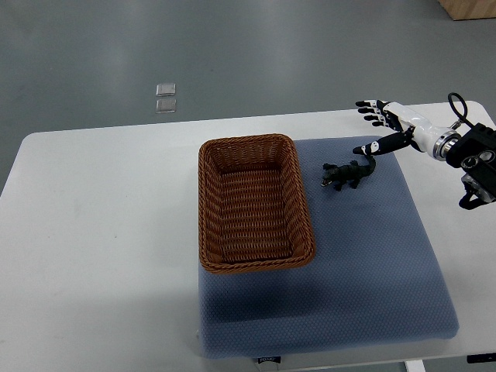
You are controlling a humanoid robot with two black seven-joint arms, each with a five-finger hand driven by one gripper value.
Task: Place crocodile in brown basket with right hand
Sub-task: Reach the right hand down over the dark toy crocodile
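Observation:
A small dark green toy crocodile (pixel 346 174) lies on the blue-grey mat (pixel 372 263), just right of the brown wicker basket (pixel 208 225). The basket is rectangular and has nothing inside. My right hand (pixel 375 128) comes in from the right edge and hovers up and to the right of the crocodile. Its fingers are spread and hold nothing; the thumb tip (pixel 364 149) points down close to the crocodile's tail. The left arm does not show.
The mat lies on a white table (pixel 101 232) with rounded corners. Grey floor lies beyond the far edge, with two small pale squares (pixel 165 97) on it. A wooden corner (pixel 469 8) shows at the top right.

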